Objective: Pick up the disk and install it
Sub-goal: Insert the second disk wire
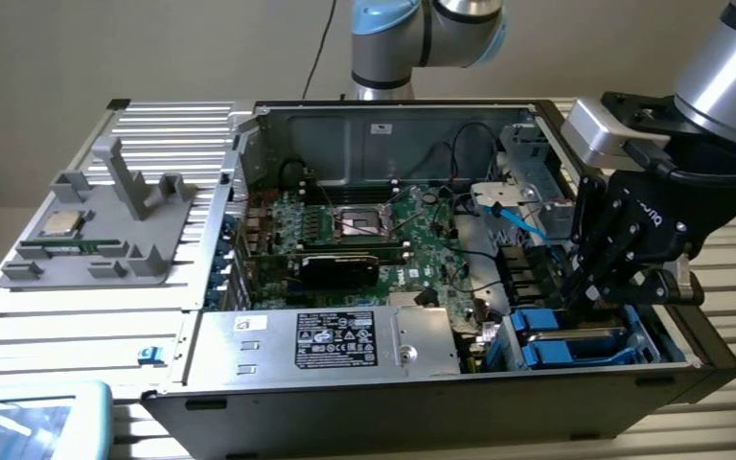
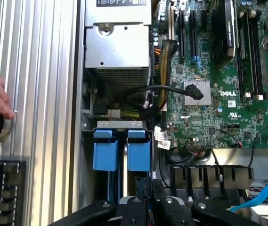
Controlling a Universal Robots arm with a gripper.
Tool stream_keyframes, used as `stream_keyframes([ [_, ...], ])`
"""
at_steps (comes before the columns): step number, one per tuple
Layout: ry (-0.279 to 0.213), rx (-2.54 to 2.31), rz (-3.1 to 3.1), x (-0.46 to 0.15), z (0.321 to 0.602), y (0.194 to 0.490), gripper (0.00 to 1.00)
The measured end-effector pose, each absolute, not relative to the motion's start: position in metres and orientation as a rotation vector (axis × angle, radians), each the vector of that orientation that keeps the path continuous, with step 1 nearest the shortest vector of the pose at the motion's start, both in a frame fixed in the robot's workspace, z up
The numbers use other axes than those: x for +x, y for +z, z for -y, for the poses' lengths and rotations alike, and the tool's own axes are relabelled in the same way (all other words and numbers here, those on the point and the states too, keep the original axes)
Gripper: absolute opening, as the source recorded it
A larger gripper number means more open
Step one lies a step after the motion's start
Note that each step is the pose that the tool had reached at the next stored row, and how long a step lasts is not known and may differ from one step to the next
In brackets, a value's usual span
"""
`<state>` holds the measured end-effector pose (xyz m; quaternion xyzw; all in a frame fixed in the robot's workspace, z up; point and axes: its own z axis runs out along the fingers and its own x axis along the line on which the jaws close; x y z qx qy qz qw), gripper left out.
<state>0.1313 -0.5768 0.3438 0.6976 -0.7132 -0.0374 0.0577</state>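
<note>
Install step judged in hand: gripper [image 1: 594, 292] pinched narrow on the disk [image 2: 124, 162], blue-framed and seated edge-on in the drive bay [image 1: 655, 347] at 4 o'clock of the motherboard [image 1: 381, 240]; next move judged to need a straight, square push, no tilt.

An open computer case [image 1: 342, 115] holds a green motherboard [image 1: 368, 230] and silver power supply [image 1: 330, 340] — a grey fixture [image 1: 100, 225] stands beside it.

The arm reaches in from two o'clock in the exterior view, wrist bent downward. Its claw [image 1: 594, 299] points straight down, black fingers [image 2: 158, 200] drawn nearly together.
</note>
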Motion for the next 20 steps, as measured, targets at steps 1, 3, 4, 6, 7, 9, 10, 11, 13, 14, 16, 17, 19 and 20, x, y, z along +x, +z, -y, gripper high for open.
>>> stream_keyframes([
  [1, -0.114, 2.115, 2.162, 0.1313, 0.5771, 0.3436, 0.16],
  [3, -0.117, 2.116, 2.163, 0.1314, 0.5788, 0.3436, 0.16],
  [4, -0.120, 2.117, 2.164, 0.1314, 0.5797, 0.3434, 0.16],
  [6, -0.131, 2.123, 2.168, 0.1314, 0.5815, 0.3433, 0.16],
  [7, -0.136, 2.125, 2.170, 0.1314, 0.5817, 0.3432, 0.16],
  [9, -0.145, 2.129, 2.173, 0.1313, 0.5823, 0.3431, 0.16],
  [10, -0.146, 2.130, 2.173, 0.1314, 0.5825, 0.3429, 0.16],
  [11, -0.146, 2.130, 2.173, 0.1314, 0.5827, 0.3428, 0.16],
  [13, -0.146, 2.130, 2.174, 0.1314, 0.5834, 0.3427, 0.16],
  [14, -0.146, 2.129, 2.174, 0.1314, 0.5835, 0.3427, 0.16],
  [16, -0.147, 2.129, 2.175, 0.1314, 0.5836, 0.3427, 0.16],
  [17, -0.147, 2.129, 2.175, 0.1315, 0.5837, 0.3425, 0.16],
  [19, -0.146, 2.128, 2.175, 0.1318, 0.5841, 0.3424, 0.16],
  [20, -0.146, 2.128, 2.175, 0.1318, 0.5842, 0.3422, 0.16],
])
